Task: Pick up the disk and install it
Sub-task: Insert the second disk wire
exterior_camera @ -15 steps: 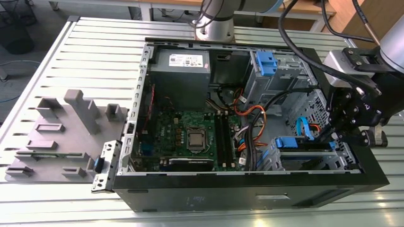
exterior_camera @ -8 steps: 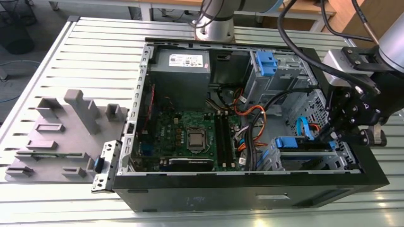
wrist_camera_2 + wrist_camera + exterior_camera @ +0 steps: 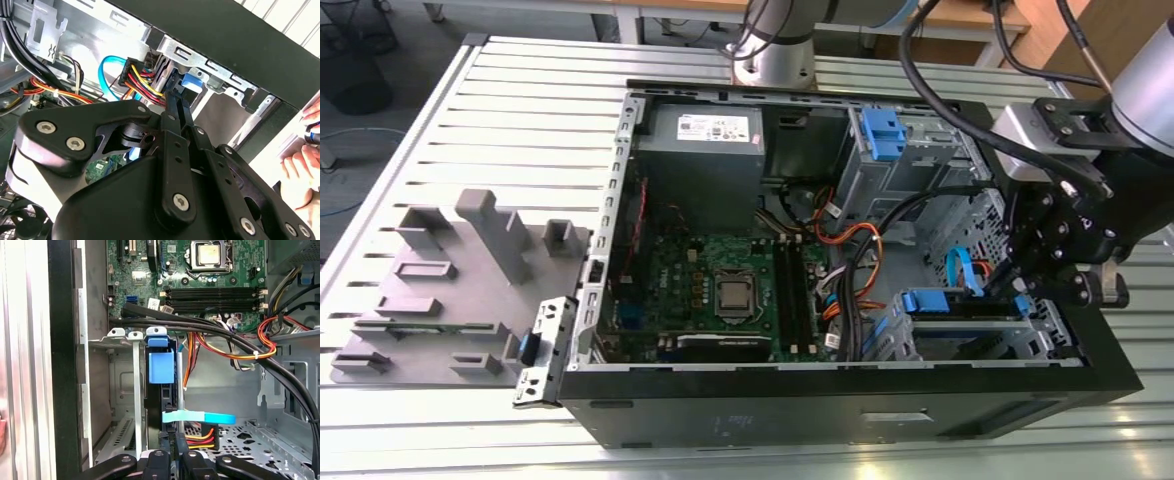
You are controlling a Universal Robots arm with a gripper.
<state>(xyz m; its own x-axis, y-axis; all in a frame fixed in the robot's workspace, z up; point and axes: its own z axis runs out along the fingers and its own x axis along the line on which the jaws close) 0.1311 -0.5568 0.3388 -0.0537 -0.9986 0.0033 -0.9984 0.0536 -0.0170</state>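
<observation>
The disk (image 3: 159, 405) stands on edge in the drive bay (image 3: 135, 390) at the case's front corner, its blue bracket (image 3: 161, 367) at the far end. In the exterior view the disk (image 3: 961, 322) lies in the bay at the view's lower right, with the blue bracket (image 3: 937, 300) on its top. My gripper (image 3: 170, 442) reaches into the case, fingers drawn close together on the disk's near end. In the second wrist view the gripper (image 3: 176, 100) points at the bracket (image 3: 192, 80). The exterior view has the gripper (image 3: 1017, 288) over the right end of the bay.
Red, yellow and black cables (image 3: 235, 347) and a light blue flat cable (image 3: 200, 417) cross beside the bay. The motherboard (image 3: 720, 280) and a grey power supply (image 3: 700, 130) fill the case. Another blue bracket (image 3: 881, 135) sits higher up. A grey fixture (image 3: 454, 280) lies outside. A hand (image 3: 300, 165) is nearby.
</observation>
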